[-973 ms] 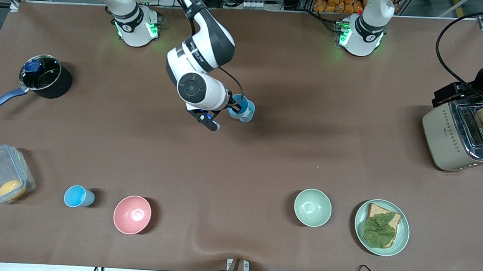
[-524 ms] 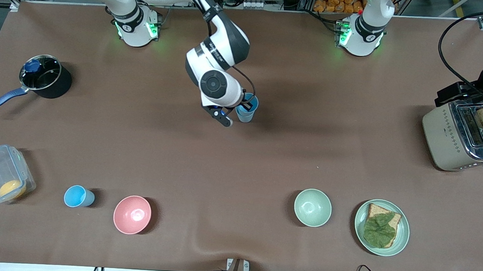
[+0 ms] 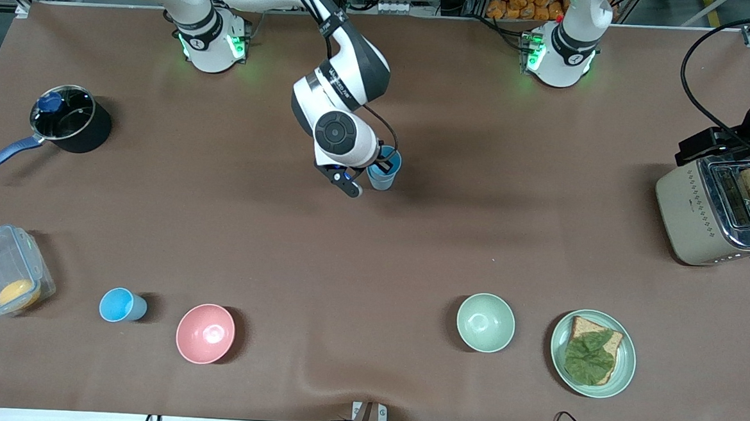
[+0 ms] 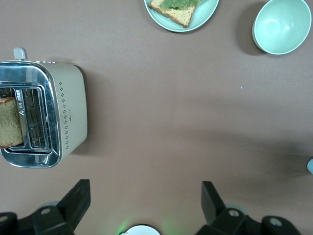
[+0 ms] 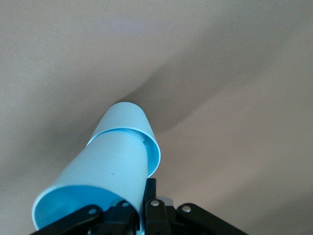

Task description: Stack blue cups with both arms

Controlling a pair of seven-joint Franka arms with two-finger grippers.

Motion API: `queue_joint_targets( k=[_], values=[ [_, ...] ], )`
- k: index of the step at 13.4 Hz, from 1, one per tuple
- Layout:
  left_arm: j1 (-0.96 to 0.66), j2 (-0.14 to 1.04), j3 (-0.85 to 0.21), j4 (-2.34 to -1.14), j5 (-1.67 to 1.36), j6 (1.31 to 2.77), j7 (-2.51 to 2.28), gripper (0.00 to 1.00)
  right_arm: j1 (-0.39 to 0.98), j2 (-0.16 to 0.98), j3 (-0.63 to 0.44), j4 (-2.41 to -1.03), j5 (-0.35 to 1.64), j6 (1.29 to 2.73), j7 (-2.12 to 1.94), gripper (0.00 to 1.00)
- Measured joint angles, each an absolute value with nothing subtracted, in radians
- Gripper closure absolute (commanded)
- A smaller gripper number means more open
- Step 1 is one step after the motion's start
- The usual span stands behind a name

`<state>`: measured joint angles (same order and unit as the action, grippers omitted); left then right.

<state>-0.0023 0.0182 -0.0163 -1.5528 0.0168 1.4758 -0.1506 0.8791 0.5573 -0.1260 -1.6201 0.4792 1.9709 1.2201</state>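
Note:
Two light-blue cups are nested near the middle of the table. The upper cup (image 3: 391, 155) sits inside the lower cup (image 3: 381, 181), which stands on the table. My right gripper (image 3: 380, 166) is shut on the upper cup's rim, one finger inside and one outside. In the right wrist view the held cup (image 5: 105, 169) is pushed into the lower cup (image 5: 131, 117), with my right gripper (image 5: 145, 196) at its rim. My left gripper (image 4: 145, 185) is open and empty, waiting high over the table beside the toaster (image 4: 44, 112).
A third sky-blue cup (image 3: 120, 305), a pink bowl (image 3: 205, 333) and a clear container (image 3: 2, 277) stand near the front camera at the right arm's end. A green bowl (image 3: 485, 322), a plate with bread (image 3: 623, 371), the toaster (image 3: 702, 215) and a pot (image 3: 68, 117) are also here.
My right gripper carried its cup toward the left arm's end and set it into the other cup. In the last half second it has barely moved. The left arm has stayed put.

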Motion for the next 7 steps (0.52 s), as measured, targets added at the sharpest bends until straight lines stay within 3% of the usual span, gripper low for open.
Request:
queue_joint_targets(
  k=[7],
  values=[
    [-0.004, 0.018, -0.015, -1.541, 0.041, 1.476, -0.15, 0.0, 0.878, 0.554, -0.131, -1.611, 0.435, 1.958, 1.231, 0.0]
  ],
)
